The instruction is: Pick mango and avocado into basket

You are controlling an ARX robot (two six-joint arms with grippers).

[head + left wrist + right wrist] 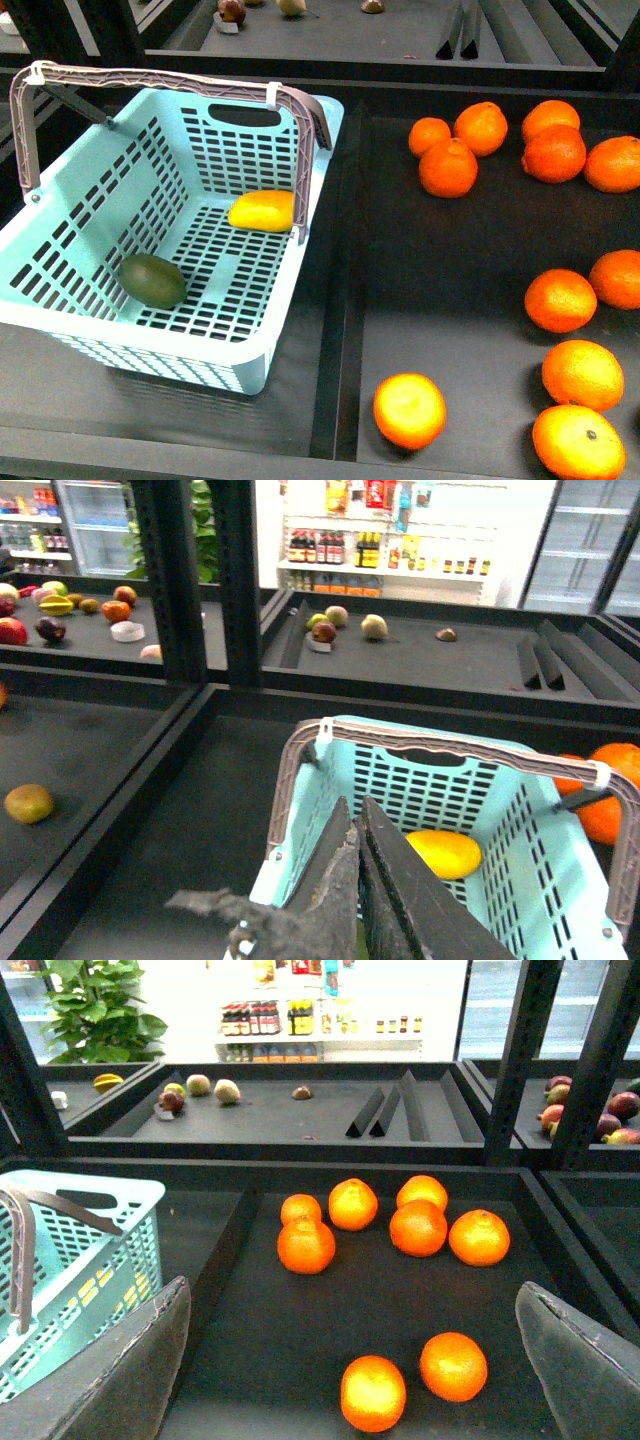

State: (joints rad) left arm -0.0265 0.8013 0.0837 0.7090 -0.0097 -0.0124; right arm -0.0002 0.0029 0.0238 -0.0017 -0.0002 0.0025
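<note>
The left gripper point(358, 880) has its jaws pressed together with nothing between them; they hang above the near corner of the basket point(300, 262), pointing into it. The right gripper point(350, 1380) has its jaws spread wide and holds nothing; below it lie only the oranges point(418, 1227) in the right tray.

The mango point(262, 210) lies on the basket floor close to the far right wall. The avocado point(152, 280) lies on the floor near the left wall, well apart from the mango. So both fruits seem already placed, and what remains is probably only to draw the arms away.

The risk is with the left arm. The grey-brown handle point(300, 755) stands up just beside the shut jaws, and a sideways pull could catch it and tilt or drag the basket. The basket looks to sit slightly skewed, with its right side just left of the black divider point(340, 300) between the trays, though I cannot tell this surely from the front view. A knock there could rock it and let the fruits roll.

For the left arm, the free way is straight up and back toward the robot. The right arm has open room above the oranges; only the tray edges and the shelf posts point(600, 1050) limit it at the sides.
</note>
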